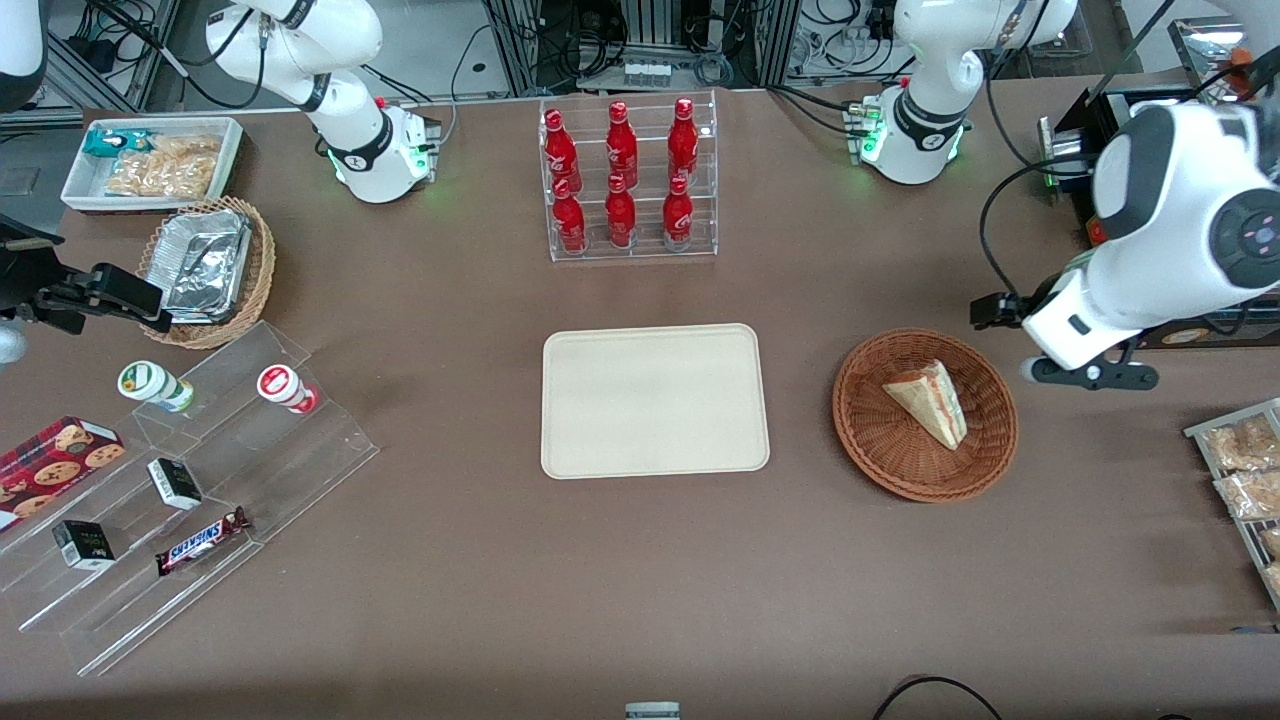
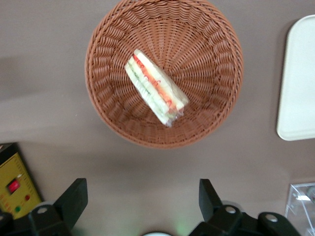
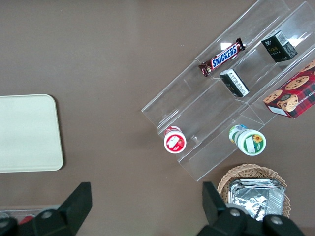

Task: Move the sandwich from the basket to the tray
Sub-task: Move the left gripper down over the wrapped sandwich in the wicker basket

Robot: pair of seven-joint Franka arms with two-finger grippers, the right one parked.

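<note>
The sandwich [image 1: 930, 400] [image 2: 156, 88], a pale wedge with red and green filling stripes, lies in the round reddish-brown wicker basket [image 1: 880, 470] [image 2: 108, 113]. The beige tray [image 1: 655, 400] [image 2: 298, 88] [image 3: 27, 132] lies bare beside the basket, toward the parked arm's end of the table. My gripper [image 1: 1000, 311] [image 2: 141, 199] hangs open above the table beside the basket, a little farther from the front camera than it. Nothing is between its fingers [image 2: 74, 196].
A clear rack of red bottles [image 1: 628, 180] stands farther from the front camera than the tray. A black box with a yellow panel [image 2: 15, 187] sits near my gripper. Snack bags [image 1: 1240, 470] lie at the working arm's end. A stepped acrylic stand [image 1: 200, 480], foil basket [image 1: 205, 270] and white bin [image 1: 150, 160] are at the parked arm's end.
</note>
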